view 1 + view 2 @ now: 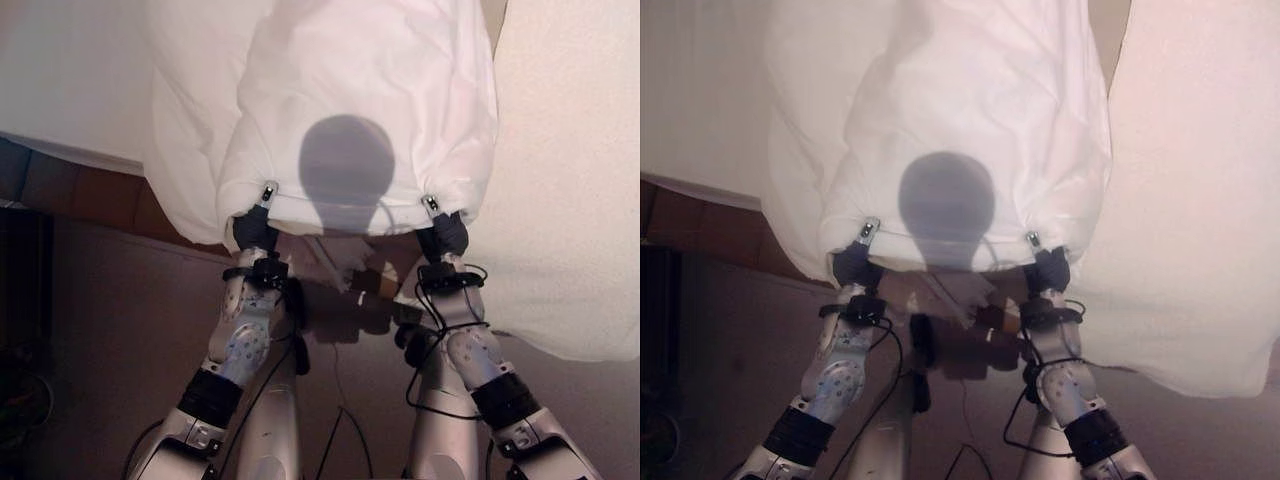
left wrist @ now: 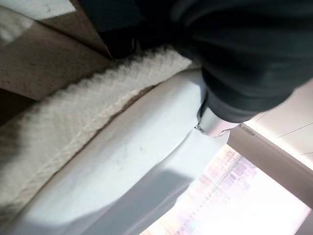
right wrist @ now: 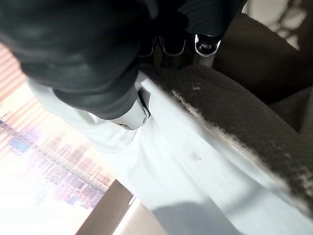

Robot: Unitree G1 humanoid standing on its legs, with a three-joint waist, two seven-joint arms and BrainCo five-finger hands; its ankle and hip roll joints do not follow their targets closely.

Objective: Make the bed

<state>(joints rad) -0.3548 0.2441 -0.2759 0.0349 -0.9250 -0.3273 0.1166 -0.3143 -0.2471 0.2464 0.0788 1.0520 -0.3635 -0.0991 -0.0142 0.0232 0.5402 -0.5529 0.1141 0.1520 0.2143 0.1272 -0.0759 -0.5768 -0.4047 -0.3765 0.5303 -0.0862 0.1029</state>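
Both arms reach up side by side to the near edge of a white duvet (image 1: 360,110), which the left hand (image 1: 262,205) and the right hand (image 1: 436,215) pinch. Its lower edge runs fairly straight between them. A white blanket (image 1: 570,170) lies to the right, the brown floor (image 1: 110,330) below.

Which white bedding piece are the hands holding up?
The smooth duvet in the middle, its near edge pinched by the left hand and right hand; the textured blanket lies unheld.
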